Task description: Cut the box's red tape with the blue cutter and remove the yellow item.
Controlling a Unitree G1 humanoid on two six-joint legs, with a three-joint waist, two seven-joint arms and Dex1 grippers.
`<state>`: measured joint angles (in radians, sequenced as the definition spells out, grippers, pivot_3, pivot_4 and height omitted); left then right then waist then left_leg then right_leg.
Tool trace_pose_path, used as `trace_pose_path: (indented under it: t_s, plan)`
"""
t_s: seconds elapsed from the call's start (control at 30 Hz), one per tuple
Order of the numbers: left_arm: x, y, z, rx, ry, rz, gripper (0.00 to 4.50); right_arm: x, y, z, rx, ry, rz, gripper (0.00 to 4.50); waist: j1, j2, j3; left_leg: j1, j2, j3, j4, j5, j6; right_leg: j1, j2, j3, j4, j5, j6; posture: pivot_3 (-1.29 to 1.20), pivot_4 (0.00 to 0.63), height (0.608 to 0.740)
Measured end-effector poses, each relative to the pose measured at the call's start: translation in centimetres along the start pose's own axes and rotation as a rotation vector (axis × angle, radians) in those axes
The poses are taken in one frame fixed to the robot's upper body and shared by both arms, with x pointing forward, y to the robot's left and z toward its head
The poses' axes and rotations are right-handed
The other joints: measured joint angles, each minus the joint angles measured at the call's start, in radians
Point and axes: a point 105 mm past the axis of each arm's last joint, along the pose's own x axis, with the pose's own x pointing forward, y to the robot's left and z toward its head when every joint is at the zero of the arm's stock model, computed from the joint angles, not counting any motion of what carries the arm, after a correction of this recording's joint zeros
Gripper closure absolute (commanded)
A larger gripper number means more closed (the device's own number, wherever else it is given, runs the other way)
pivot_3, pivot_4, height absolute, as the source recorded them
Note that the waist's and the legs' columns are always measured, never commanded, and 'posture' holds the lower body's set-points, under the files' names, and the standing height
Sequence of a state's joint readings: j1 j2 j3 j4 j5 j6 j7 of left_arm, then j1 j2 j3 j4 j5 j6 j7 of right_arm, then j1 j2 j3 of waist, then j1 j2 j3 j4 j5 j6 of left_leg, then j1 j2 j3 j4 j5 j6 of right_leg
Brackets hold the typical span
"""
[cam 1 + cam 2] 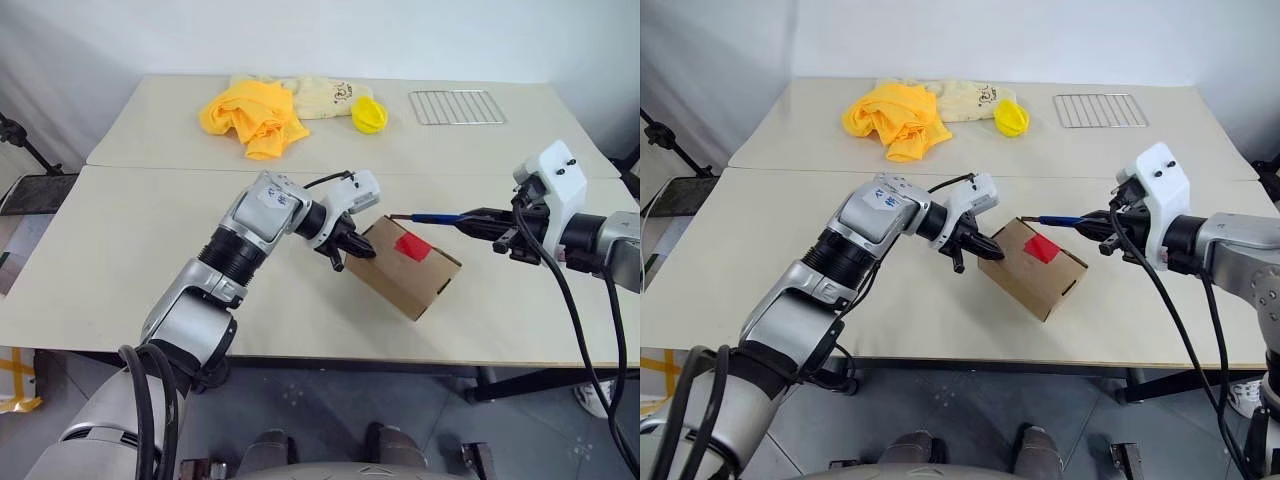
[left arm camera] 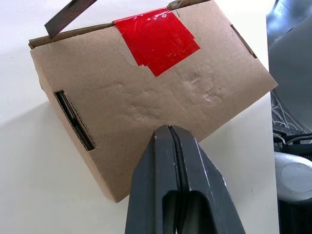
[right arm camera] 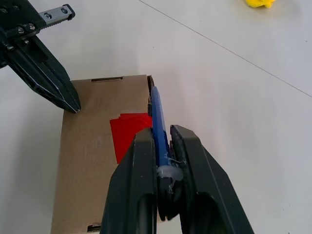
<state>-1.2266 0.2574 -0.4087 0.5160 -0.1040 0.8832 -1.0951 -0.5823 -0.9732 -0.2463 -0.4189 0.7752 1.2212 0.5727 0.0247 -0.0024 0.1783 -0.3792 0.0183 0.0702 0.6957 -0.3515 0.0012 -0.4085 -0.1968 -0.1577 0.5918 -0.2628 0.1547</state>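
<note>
L gripper [image 1: 352,252] fingers pressed together, angled down-right; R gripper [image 1: 1092,222] clamped on slim blue pen-shaped cutter [image 1: 1060,218], pointing left.

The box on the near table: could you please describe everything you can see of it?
The box is a small brown cardboard carton, lying at an angle on the near white table. Its flaps are closed, with slots at its ends and a slightly dented top. The red tape is stuck over one top edge. The shut left gripper presses its tips against the top. The blue cutter, held by the right gripper, reaches the edge by the tape.
</note>
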Motion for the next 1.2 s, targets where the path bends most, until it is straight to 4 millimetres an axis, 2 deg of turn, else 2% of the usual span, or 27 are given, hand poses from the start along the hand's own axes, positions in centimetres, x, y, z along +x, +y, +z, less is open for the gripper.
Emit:
trace_pose_path:
  t_s: [0.4, 0.67, 0.83, 1.2]
  plan:
    - [0.0, 0.0, 0.0, 0.000, 0.000, 0.001, 4.50, -0.3, 0.3, -0.4, -0.012, 0.027, 0.016, 4.34, 0.000, 0.000, 0.000, 0.000, 0.000, 0.000, 0.001, 0.000, 0.000, 0.000, 0.000, 0.000, 0.000, 0.000, 0.000, 0.00, 0.150, 0.740]
    - [0.0, 0.0, 0.0, -0.006, -0.002, 0.000, 4.50, -0.3, 0.3, 0.2, -0.035, 0.038, 0.015, 4.34, 0.000, 0.000, 0.000, -0.001, 0.000, 0.000, 0.001, 0.000, 0.000, 0.000, 0.000, 0.000, 0.000, 0.000, 0.000, 0.00, 0.150, 0.740]
    - [0.2, 0.0, -0.1, -0.009, 0.002, -0.001, 4.50, 0.1, 0.8, 0.9, -0.080, 0.077, 0.054, 4.34, 0.001, 0.000, 0.000, -0.001, 0.000, -0.001, 0.002, 0.000, 0.000, 0.000, 0.000, 0.000, 0.000, 0.000, 0.000, 0.00, 0.150, 0.740]
    - [0.3, 0.1, 0.0, 0.000, 0.006, 0.015, 4.50, 0.9, 0.3, 0.7, -0.068, 0.147, 0.058, 4.34, 0.001, 0.000, 0.000, -0.001, 0.000, -0.001, 0.003, -0.001, 0.001, 0.001, 0.000, 0.000, 0.001, 0.001, 0.000, 0.00, 0.150, 0.740]
